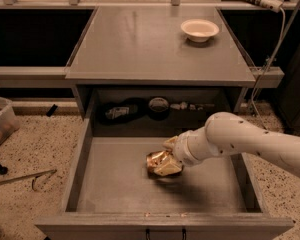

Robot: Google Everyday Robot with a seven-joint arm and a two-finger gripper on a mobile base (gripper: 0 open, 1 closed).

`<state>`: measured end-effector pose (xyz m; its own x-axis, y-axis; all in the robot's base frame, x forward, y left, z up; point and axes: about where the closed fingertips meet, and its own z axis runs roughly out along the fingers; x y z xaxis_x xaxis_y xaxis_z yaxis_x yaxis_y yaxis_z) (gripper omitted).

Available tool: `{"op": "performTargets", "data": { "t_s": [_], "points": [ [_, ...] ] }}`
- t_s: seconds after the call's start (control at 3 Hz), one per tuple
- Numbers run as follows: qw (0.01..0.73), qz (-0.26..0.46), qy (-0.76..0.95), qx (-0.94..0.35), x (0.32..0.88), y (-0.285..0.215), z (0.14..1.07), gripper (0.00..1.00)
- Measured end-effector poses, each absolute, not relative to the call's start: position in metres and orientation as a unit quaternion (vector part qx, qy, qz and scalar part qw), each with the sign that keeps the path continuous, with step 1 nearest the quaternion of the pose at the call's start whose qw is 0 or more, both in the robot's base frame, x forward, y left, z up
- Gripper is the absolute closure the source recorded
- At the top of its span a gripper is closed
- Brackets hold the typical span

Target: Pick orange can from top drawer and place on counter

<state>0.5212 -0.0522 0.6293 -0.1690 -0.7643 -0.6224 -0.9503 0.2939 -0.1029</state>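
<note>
The orange can point(156, 162), shiny and crumpled, lies on the floor of the open top drawer point(115, 184), near its middle. My gripper point(168, 157) reaches in from the right on a white arm point(240, 139). Its fingers sit on either side of the can's right half, one fingertip point(170, 143) behind it and one in front, still closing on it. The can rests on the drawer floor. The grey counter point(140, 39) lies above and behind the drawer.
A white bowl point(199, 30) stands at the counter's back right. Dark objects point(140, 109) lie in the recess behind the drawer. The drawer's front wall point(165, 224) and side walls ring the can. A cable point(270, 59) hangs at the right.
</note>
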Motion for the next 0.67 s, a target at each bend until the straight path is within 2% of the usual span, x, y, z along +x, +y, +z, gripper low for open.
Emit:
{"op": "performTargets", "data": {
  "t_s": [0.67],
  "points": [
    [0.301,0.171,0.747,-0.567,0.519,-0.048,0.654,0.88]
  ]
}}
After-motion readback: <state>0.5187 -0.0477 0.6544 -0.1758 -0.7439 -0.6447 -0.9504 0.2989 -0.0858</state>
